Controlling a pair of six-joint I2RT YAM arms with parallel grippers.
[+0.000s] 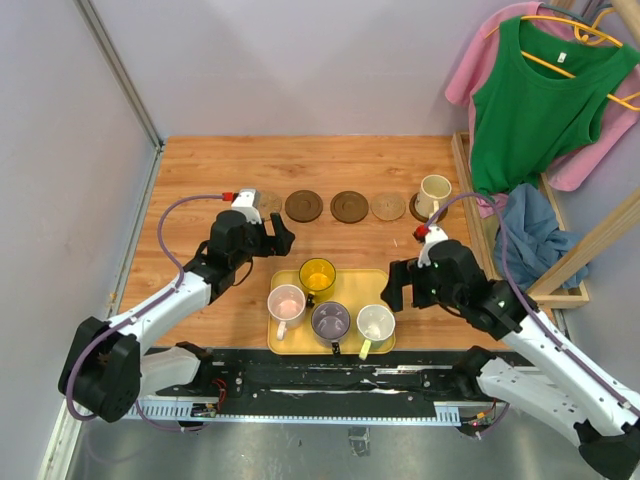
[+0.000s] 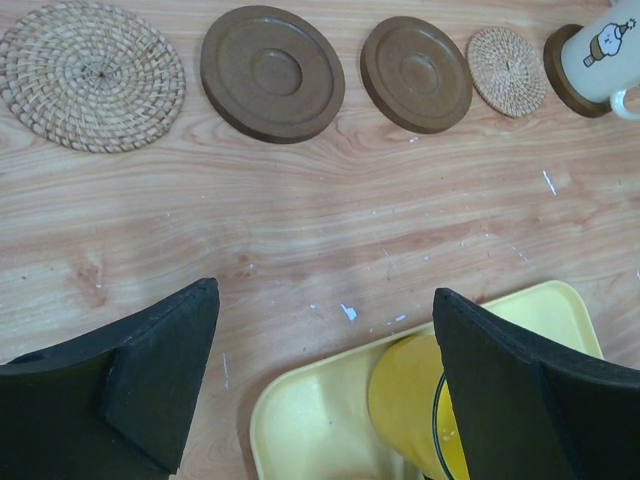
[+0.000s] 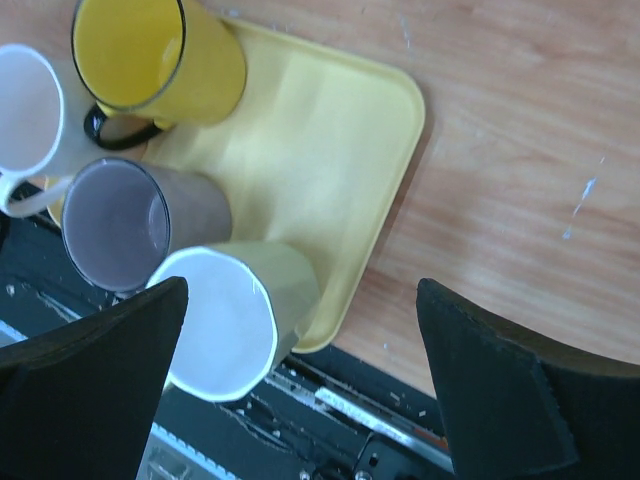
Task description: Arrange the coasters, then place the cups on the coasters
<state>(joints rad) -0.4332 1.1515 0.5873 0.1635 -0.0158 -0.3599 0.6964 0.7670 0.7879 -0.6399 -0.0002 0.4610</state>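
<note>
- The yellow tray (image 1: 345, 284) sits at the near edge of the tabletop, roughly centred.
- Four cups are on it. The pink cup (image 1: 287, 303), grey-purple cup (image 1: 330, 320) and pale green-white cup (image 1: 376, 322) line its near side, and the yellow cup (image 1: 317, 273) is at its far side.
- The right gripper (image 3: 300, 300) hovers over the tray's right end, jaws spread wide with nothing gripped.
- The left gripper (image 2: 325, 330) is also spread wide and empty, over the tray's far-left corner with the yellow cup just beside it.
- Past the tray, five coasters run in a left-to-right row: tan coaster (image 2: 92, 75), first brown coaster (image 2: 272, 72), second brown coaster (image 2: 415, 72), small tan coaster (image 2: 507, 70), end brown coaster (image 2: 565, 78).
- The cream cup (image 1: 434, 192) stands on the end brown coaster, nearest the tabletop's right edge.
</note>
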